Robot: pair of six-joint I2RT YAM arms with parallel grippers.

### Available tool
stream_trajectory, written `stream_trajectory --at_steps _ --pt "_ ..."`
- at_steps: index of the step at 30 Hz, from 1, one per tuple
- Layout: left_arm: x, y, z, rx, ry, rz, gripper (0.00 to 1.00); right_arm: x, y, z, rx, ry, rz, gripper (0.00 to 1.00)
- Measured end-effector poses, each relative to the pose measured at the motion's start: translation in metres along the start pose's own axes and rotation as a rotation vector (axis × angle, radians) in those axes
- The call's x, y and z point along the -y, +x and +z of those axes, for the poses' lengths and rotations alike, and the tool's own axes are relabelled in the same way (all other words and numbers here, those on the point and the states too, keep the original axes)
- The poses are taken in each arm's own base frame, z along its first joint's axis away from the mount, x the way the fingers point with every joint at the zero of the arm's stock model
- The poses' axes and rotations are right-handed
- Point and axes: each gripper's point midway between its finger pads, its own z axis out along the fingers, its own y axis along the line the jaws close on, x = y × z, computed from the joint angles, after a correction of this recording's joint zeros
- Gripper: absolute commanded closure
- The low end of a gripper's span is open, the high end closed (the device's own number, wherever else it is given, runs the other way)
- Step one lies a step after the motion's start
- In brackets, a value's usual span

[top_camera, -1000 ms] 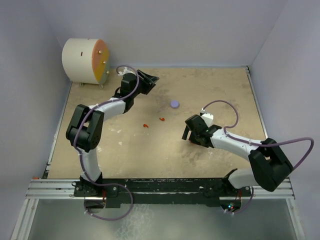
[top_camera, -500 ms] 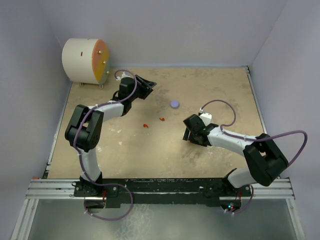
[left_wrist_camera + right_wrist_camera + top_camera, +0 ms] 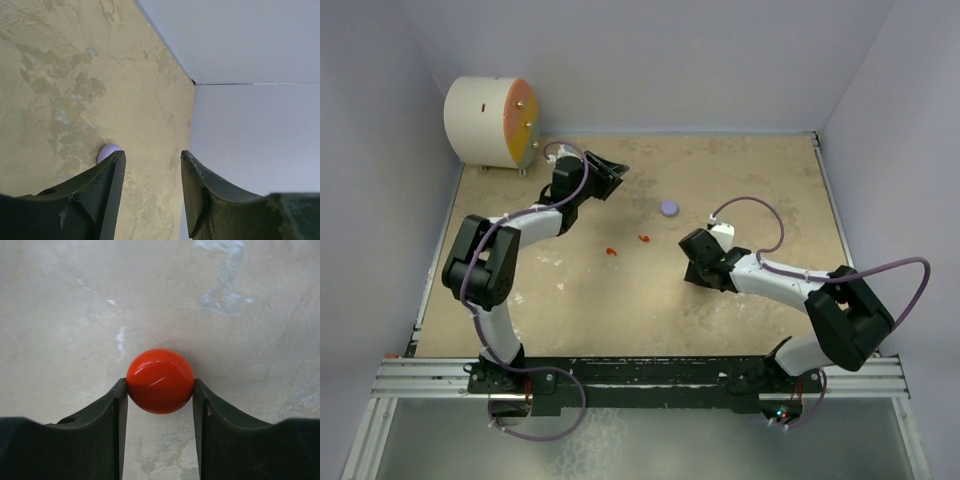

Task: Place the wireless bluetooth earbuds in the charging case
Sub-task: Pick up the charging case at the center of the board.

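In the right wrist view a glossy red round charging case (image 3: 160, 380) sits on the table, pinched at both sides by my right gripper (image 3: 160, 386), which is shut on it. From above, the right gripper (image 3: 694, 272) hides that case. Two tiny red earbuds (image 3: 612, 251) (image 3: 644, 238) lie on the sand-coloured table, left of the right gripper. A lavender charging case (image 3: 669, 208) rests further back, and its edge (image 3: 107, 150) peeks past my left finger. My left gripper (image 3: 616, 166) (image 3: 152, 161) hangs open, holding nothing, at the back left.
A white drum with an orange face (image 3: 492, 122) stands in the back left corner. Pale walls (image 3: 880, 120) close in the table on three sides. A metal rail (image 3: 640, 375) runs along the near edge by the arm bases.
The right jaws have closed from wide apart onto the red case, and that gripper has shifted slightly back and left. The left gripper has drifted a little to the left.
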Motion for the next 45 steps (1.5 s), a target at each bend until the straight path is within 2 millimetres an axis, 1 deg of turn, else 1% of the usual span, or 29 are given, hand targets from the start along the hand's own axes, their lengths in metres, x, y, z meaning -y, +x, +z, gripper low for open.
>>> stream_trajectory --at_steps 1,2,4,6,9,11,14,17,20,22,28,31,35,41,45 --pt "0.002 0.0 -0.002 -0.002 0.006 -0.001 0.54 -0.005 -0.003 -0.002 0.01 -0.012 -0.015 0.82" --pt "0.004 0.001 -0.004 -0.008 0.012 -0.007 0.53 -0.011 -0.007 -0.004 0.021 -0.027 -0.029 0.84" --pt "0.01 0.004 -0.009 -0.023 0.036 -0.013 0.54 -0.029 -0.024 -0.008 0.07 -0.079 -0.056 0.87" --pt "0.012 0.008 -0.018 -0.038 0.058 -0.015 0.54 -0.051 -0.045 -0.013 0.132 -0.141 -0.08 0.89" --pt "0.01 0.015 -0.038 -0.052 0.075 -0.032 0.54 -0.078 -0.072 -0.018 0.214 -0.212 -0.111 0.92" --pt "0.008 0.017 -0.052 -0.051 0.085 -0.036 0.55 -0.093 -0.085 -0.019 0.258 -0.253 -0.135 0.95" --pt "0.006 0.018 -0.078 -0.028 0.109 -0.046 0.56 -0.114 -0.097 -0.018 0.308 -0.317 -0.178 0.96" --pt "0.006 0.015 -0.102 0.013 0.141 -0.053 0.56 -0.131 -0.101 -0.018 0.334 -0.387 -0.228 0.98" --pt "0.005 0.013 -0.118 0.05 0.176 -0.067 0.57 -0.151 -0.104 -0.022 0.363 -0.485 -0.274 1.0" --pt "0.002 0.013 -0.124 0.066 0.189 -0.072 0.58 -0.166 -0.107 -0.028 0.39 -0.556 -0.304 1.0" --pt "-0.017 0.016 -0.134 0.089 0.178 -0.075 0.6 -0.194 -0.114 -0.043 0.461 -0.703 -0.376 1.0" --pt "-0.024 0.015 -0.138 0.11 0.171 -0.076 0.62 -0.202 -0.116 -0.05 0.488 -0.751 -0.396 1.0" --pt "-0.026 0.012 -0.141 0.133 0.173 -0.071 0.63 -0.208 -0.118 -0.056 0.524 -0.797 -0.405 1.0" --pt "-0.025 0.01 -0.144 0.154 0.195 -0.068 0.63 -0.204 -0.101 -0.052 0.509 -0.837 -0.434 1.0" --pt "-0.02 0.012 -0.144 0.153 0.224 -0.06 0.6 -0.205 -0.094 -0.053 0.506 -0.871 -0.446 1.0"
